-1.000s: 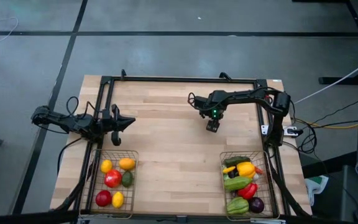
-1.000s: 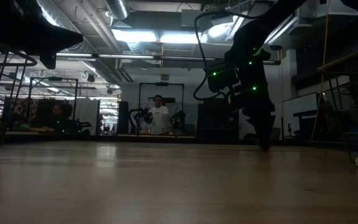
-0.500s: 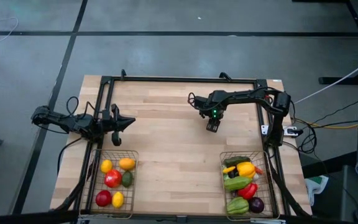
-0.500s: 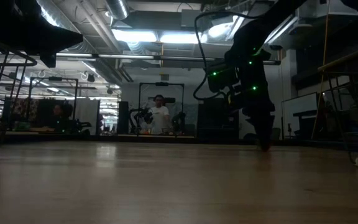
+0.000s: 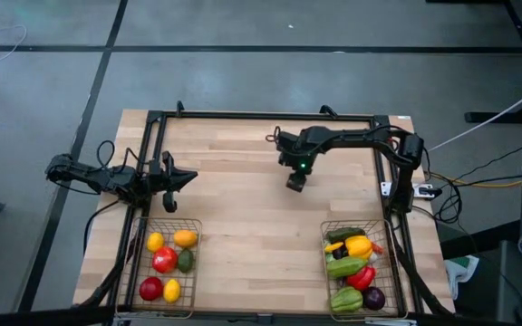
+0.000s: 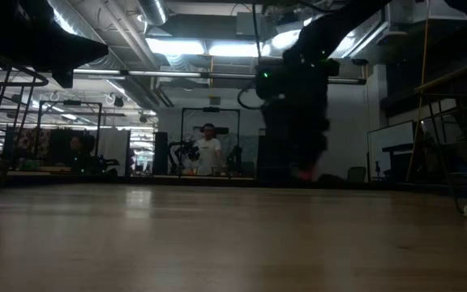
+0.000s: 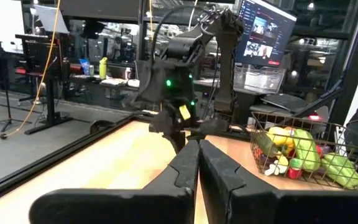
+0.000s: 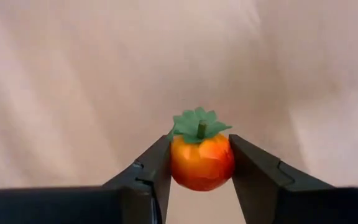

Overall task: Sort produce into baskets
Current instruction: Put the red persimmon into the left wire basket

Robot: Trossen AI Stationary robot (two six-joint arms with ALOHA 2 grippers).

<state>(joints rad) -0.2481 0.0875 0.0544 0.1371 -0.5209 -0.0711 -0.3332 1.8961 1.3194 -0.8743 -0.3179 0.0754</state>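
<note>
Tomato [image 8: 201,158] sits clamped in my right end effector [image 5: 295,180] above mid-tabletop [image 5: 243,217]; left end effector [image 7: 197,163], pinched together, waits by the left edge.

Orange toy tomato [image 8: 201,160] with green leafy cap, upright, clamped between the right hand's fingers [image 8: 153,168].

No legible text, label, brand or number appears in any view; the monitor [image 7: 267,30] beyond the left fingers [image 7: 185,171] possibly displays text, unreadable.
</note>
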